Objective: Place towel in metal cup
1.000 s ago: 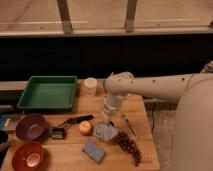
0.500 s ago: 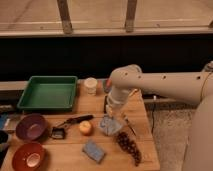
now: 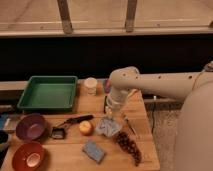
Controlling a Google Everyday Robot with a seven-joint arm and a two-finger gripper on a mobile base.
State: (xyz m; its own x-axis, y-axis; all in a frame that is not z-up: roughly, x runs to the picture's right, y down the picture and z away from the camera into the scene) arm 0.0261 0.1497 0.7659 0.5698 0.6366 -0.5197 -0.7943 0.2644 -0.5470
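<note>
The towel (image 3: 109,126) is a pale grey-blue cloth near the middle of the wooden table (image 3: 60,155), right of an apple (image 3: 86,128). Its top is drawn up into a peak that meets my gripper (image 3: 109,114), which points straight down from the white arm (image 3: 165,84) and looks shut on the cloth's upper corner. The metal cup does not show; the arm and wrist cover the table behind the towel.
A green tray (image 3: 48,92) sits at the back left with a white lidded jar (image 3: 90,85) beside it. A blue slab (image 3: 93,150) and dark grapes (image 3: 129,145) lie near the front. A black utensil (image 3: 70,123), purple bowl (image 3: 31,126) and orange bowl (image 3: 28,156) are at the left.
The arm was already over the towel and rose a little. The towel was already bunched up and still is, in a peak under the gripper.
</note>
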